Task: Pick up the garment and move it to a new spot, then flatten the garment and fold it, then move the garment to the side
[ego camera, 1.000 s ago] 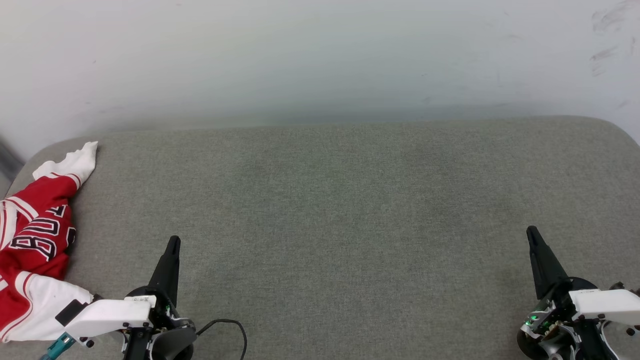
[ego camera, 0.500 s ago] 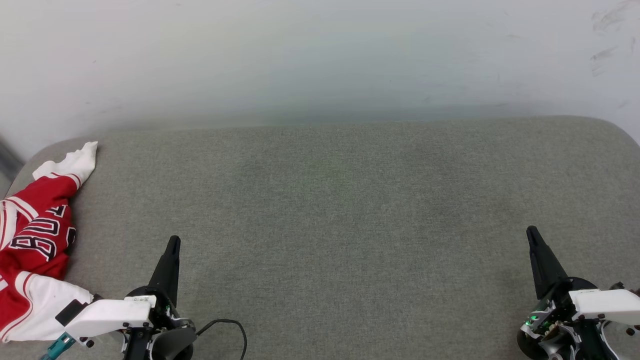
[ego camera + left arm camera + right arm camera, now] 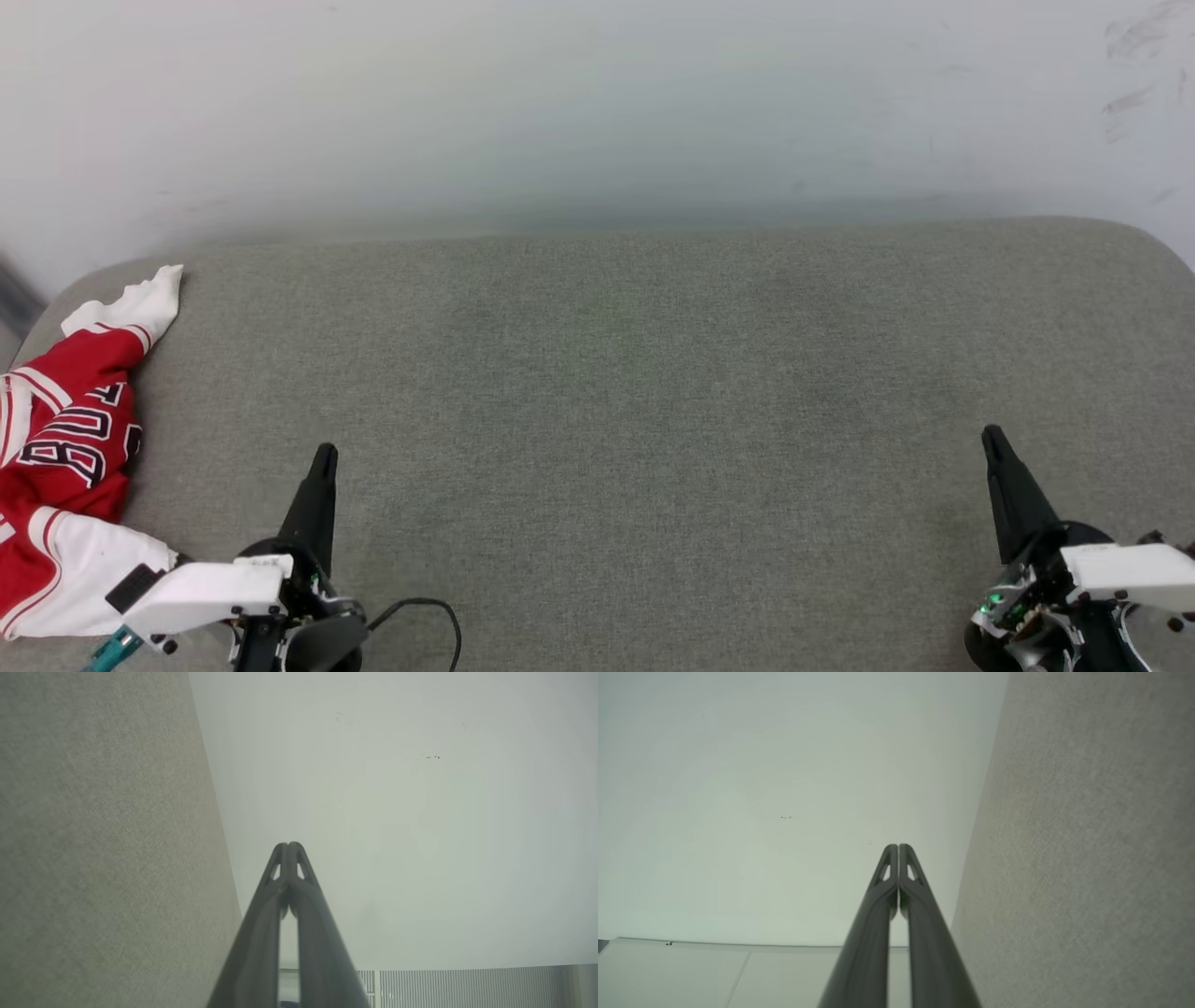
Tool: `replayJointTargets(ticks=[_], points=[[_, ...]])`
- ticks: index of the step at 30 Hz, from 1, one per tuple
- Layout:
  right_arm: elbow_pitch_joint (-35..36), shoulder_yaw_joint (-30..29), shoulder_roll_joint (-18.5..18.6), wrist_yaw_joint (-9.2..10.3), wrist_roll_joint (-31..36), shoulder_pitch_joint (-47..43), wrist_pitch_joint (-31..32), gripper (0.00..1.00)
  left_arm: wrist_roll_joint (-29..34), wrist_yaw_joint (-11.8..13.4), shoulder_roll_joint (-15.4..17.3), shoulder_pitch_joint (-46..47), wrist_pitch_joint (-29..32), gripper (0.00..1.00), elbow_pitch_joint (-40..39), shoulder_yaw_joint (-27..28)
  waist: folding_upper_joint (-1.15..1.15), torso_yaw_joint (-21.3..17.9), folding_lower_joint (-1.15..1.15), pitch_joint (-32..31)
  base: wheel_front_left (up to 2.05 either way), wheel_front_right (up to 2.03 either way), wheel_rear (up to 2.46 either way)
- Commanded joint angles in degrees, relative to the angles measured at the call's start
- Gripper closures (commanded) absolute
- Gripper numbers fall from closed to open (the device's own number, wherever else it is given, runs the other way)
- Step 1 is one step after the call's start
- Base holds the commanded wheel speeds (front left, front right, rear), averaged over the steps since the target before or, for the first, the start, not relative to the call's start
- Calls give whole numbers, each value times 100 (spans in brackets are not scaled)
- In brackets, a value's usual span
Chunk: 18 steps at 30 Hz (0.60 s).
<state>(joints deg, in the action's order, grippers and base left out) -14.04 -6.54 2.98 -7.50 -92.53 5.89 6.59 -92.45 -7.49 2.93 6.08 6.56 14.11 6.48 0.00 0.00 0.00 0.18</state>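
1. Both arms have sunk a touch toward the near edge since a second ago. The left gripper [image 3: 324, 452] and right gripper [image 3: 991, 437] sit slightly lower in the head view, and the white forearm casings have dropped with them.
2. The garment [image 3: 65, 439] has not shifted.
3. The garment lies crumpled at the far left end of the cushion [image 3: 616, 392], partly cut off by the left edge of the head view. It is red, with black white-outlined letters showing among the folds.
4. One white sleeve [image 3: 140, 299] points to the far side. Another white part lies at the near side, just beside the left forearm casing.
5. The left gripper is pressed together with nothing between its fingers [image 3: 261, 933]. It points to the far side, to the right of the garment and apart from it.
6. The right gripper is also pressed together and holds nothing. Its fingers [image 3: 924, 933] meet at the tips. It hangs near the right end of the cushion, well apart from the garment.
7. A black cable [image 3: 439, 611] loops in the air just right of the left wrist.
8. A pale wall [image 3: 560, 112] stands behind the cushion's far edge, with a few dark scuffs at its upper right.
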Motion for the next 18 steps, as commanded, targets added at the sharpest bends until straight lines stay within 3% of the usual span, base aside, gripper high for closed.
replayJointTargets(ticks=[1,18], points=[[-16,0,0,0,-1,-10,-1,0,0,0,-1,-8,-2,0,16,-7,0,0,0,0,0,0,0],[-50,177,-5,1,362,-262,-396,0,277,1,-14,-366,-400,0,-103,-121,0,-14,0,6,0,0,0]])
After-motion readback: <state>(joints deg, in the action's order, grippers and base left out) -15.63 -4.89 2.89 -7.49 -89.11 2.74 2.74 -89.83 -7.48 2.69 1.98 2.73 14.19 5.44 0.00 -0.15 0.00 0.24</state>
